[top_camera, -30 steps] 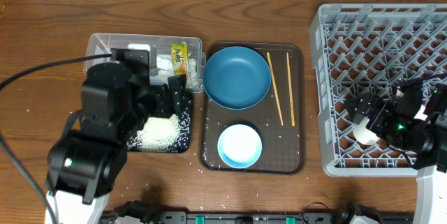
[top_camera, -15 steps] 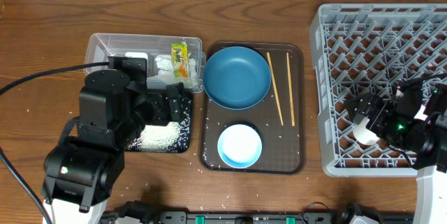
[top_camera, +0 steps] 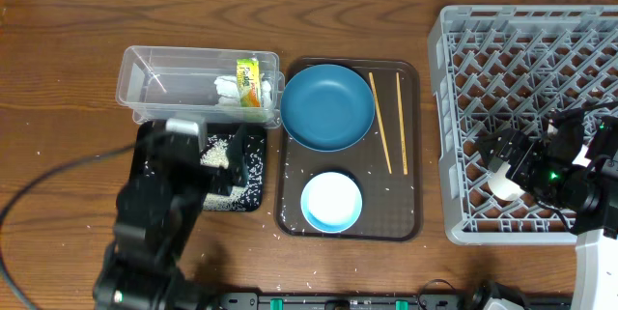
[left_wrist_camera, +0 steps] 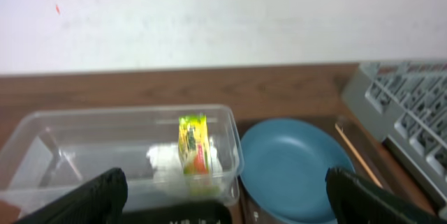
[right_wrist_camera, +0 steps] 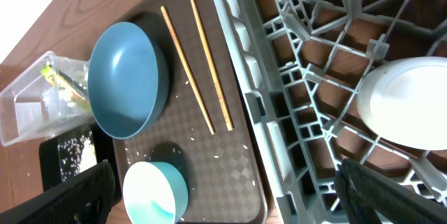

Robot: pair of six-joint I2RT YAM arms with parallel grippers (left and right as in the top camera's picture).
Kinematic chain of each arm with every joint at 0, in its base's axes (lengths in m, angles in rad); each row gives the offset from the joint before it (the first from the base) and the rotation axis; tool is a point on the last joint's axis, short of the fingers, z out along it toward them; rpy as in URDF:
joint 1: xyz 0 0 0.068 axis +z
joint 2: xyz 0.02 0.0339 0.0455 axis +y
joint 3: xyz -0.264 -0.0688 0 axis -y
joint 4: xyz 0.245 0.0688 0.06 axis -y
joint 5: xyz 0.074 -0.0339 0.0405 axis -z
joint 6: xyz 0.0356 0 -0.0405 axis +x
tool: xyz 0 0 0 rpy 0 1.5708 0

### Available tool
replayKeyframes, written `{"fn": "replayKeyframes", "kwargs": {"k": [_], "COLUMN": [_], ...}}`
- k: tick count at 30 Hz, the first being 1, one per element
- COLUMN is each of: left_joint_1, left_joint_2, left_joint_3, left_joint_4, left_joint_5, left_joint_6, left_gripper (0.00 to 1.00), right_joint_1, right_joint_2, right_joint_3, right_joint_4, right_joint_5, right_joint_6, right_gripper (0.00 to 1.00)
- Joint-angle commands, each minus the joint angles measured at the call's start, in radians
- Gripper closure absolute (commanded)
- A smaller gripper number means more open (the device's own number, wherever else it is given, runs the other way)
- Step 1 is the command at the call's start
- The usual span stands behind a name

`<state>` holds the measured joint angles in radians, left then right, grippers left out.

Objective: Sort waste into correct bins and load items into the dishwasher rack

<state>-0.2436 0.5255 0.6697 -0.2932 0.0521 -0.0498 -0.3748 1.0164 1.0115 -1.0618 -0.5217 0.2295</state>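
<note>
Overhead: my right tool (top_camera: pixel 507 160), released, hangs by small white cup (top_camera: pixel 502 184) in grey plastic lattice rack (top_camera: pixel 449 117); careless retreat could topple it.

left arm (top_camera: pixel 154 228) pulled back, black tray (top_camera: pixel 254 142) still partly covered

Colour and pattern record:

- Brown wood-grain counter (top_camera: pixel 58 155), stray white specks near front edge.
- Clear, colourless tub (top_camera: pixel 154 83).
- White tissue (top_camera: pixel 227 93).
- Yellow-green-orange snack wrapper (top_camera: pixel 251 80), printed.
- Plain black tray (top_camera: pixel 257 177) — speckled with white rice (top_camera: pixel 230 197).
- Dark brown serving tray (top_camera: pixel 391 209), fine chequered texture.
- Dark-blue plate (top_camera: pixel 327 107), no pattern.
- White bowl (top_camera: pixel 331 202), pale-blue rim.
- Light tan wooden chopsticks (top_camera: pixel 379 122).
- Grey rack (top_camera: pixel 521 49) — open lattice grid.
- White cup (top_camera: pixel 502 183), plain.
</note>
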Motion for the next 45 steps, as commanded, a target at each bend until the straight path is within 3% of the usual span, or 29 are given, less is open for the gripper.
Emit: {"fn": "replayKeyframes", "kwargs": {"k": [1, 15, 26, 45], "left_joint_1": [0.017, 0.038, 0.041, 0.042], "left_joint_2": [-0.12, -0.527, -0.524, -0.52], "left_joint_3": [-0.081, -0.465, -0.663, -0.666], "left_joint_4": [0.044, 0.122, 0.267, 0.227], "left_joint_5": [-0.012, -0.015, -0.019, -0.019], "left_joint_6": [0.029, 0.042, 0.042, 0.042], "left_gripper": [0.07, 0.07, 0.07, 0.07], "right_joint_1": [0.008, 0.008, 0.008, 0.008], "right_joint_2": [-0.002, -0.002, -0.002, -0.002], "right_joint_3": [-0.002, -0.002, -0.002, -0.002], "right_joint_4": [-0.001, -0.001, -0.001, -0.001], "right_joint_5": [-0.002, -0.002, -0.002, -0.002], "right_joint_6": [0.001, 0.001, 0.001, 0.001], "right_gripper": [0.01, 0.01, 0.01, 0.01]}}
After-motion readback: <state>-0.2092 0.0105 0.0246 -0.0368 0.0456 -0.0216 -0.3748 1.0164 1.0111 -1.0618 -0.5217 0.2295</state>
